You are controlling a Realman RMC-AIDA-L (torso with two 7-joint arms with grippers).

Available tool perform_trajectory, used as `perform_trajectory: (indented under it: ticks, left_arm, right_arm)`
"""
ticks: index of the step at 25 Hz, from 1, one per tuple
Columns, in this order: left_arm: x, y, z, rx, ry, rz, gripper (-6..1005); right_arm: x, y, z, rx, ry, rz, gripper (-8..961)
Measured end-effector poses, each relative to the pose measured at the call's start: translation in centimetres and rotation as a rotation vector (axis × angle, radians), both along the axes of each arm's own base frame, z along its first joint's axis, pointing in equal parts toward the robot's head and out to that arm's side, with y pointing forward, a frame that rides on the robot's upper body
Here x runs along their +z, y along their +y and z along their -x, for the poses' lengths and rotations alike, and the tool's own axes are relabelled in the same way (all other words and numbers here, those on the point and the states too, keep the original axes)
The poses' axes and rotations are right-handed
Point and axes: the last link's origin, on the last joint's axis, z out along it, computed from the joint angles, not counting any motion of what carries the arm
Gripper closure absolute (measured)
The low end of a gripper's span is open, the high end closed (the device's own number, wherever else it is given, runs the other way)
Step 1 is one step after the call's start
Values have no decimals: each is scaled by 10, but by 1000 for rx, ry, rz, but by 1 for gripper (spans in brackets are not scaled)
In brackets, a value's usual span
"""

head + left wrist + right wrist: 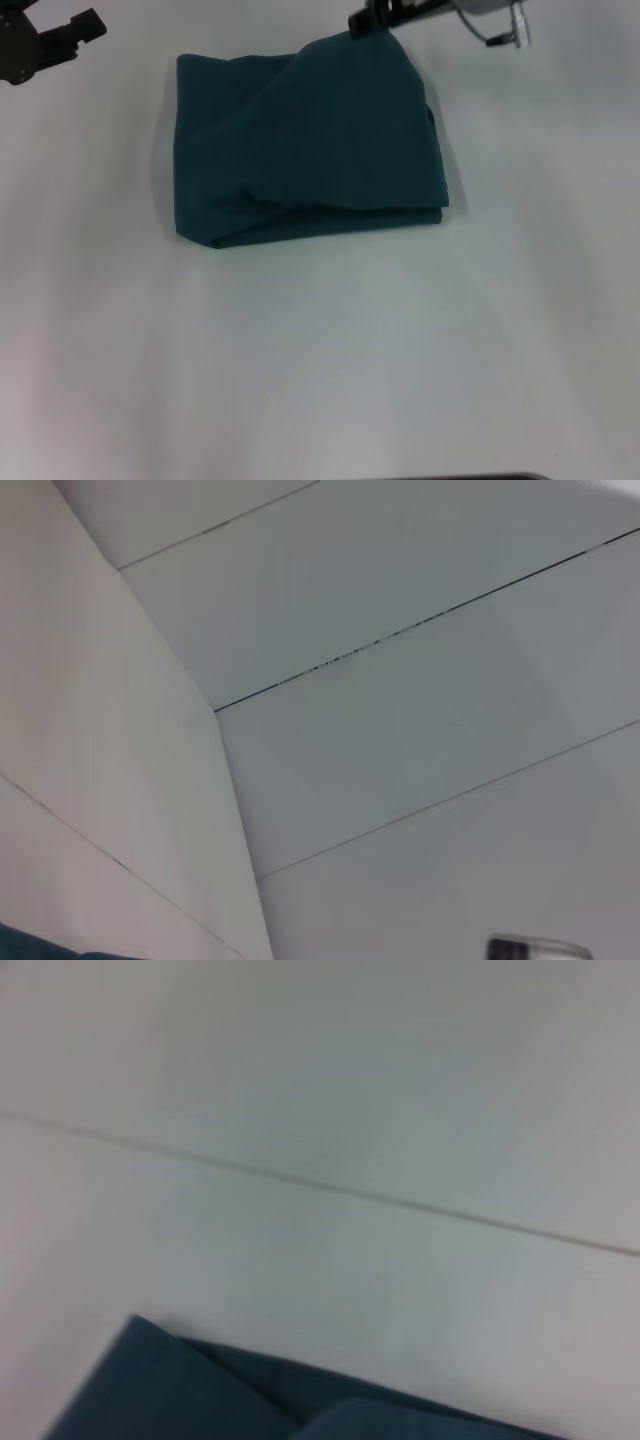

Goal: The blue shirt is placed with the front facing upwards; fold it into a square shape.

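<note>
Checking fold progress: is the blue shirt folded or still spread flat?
Folded. The blue shirt lies as a compact, roughly square bundle with stacked layered edges along its near side; no sleeves or lettering show.

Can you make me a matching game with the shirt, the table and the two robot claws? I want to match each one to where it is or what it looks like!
Things:
1. blue shirt
2. table
3. left claw
4. right claw

Clues:
A. white and bare at the front
B. at the far right corner of the cloth, hovering above it
C. folded into a thick bundle in the middle
D. up in the far left corner, away from the cloth

Pairs: 1-C, 2-A, 3-D, 4-B
</note>
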Motion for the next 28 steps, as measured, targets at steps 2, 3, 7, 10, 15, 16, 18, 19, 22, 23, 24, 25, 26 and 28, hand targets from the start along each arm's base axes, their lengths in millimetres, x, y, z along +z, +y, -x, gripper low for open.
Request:
perform_trajectory:
  ticks: [2,3,7,10,15,16,18,19,22,23,24,25,26,28]
  left_arm:
    - [0,0,0,0,-1,1,38]
    - [-1,-1,0,1,-1,1,38]
    - [-1,-1,0,1,-3,3,38]
    - [-1,1,-2,-5,-4,3,37]
    - [-2,2,-4,-8,-5,7,37]
    - [-2,2,-4,-7,-6,7,37]
    - [-2,2,-3,-6,-6,8,37]
    - [-2,1,-3,-3,-6,7,37]
    - [-1,2,-2,2,-4,4,37]
    - [-1,2,-2,2,-5,3,37]
    - [-1,2,-2,2,-5,3,37]
    - [-1,2,-2,1,-4,4,37]
    - [-1,3,-3,0,-4,4,37]
    - [-1,3,-3,-1,-3,4,37]
  right_arm:
    - [8,-3,4,0,41,-9,389]
    - [10,-4,4,-6,62,-9,389]
    - [-1,-5,-5,-49,84,10,388]
    - [-14,-2,-13,-75,64,-4,388]
    - [-26,2,-17,-94,71,-41,387]
    - [-27,2,-18,-97,79,-47,387]
    - [-31,2,-18,-104,90,-53,387]
    - [-34,1,-19,-105,91,-53,387]
    - [-38,2,-20,-107,81,-61,386]
    - [-40,2,-21,-108,75,-63,386]
    - [-41,2,-21,-110,71,-63,386]
    - [-42,2,-21,-112,67,-62,386]
    - [-42,2,-22,-114,64,-59,386]
    - [-40,3,-22,-117,60,-53,385]
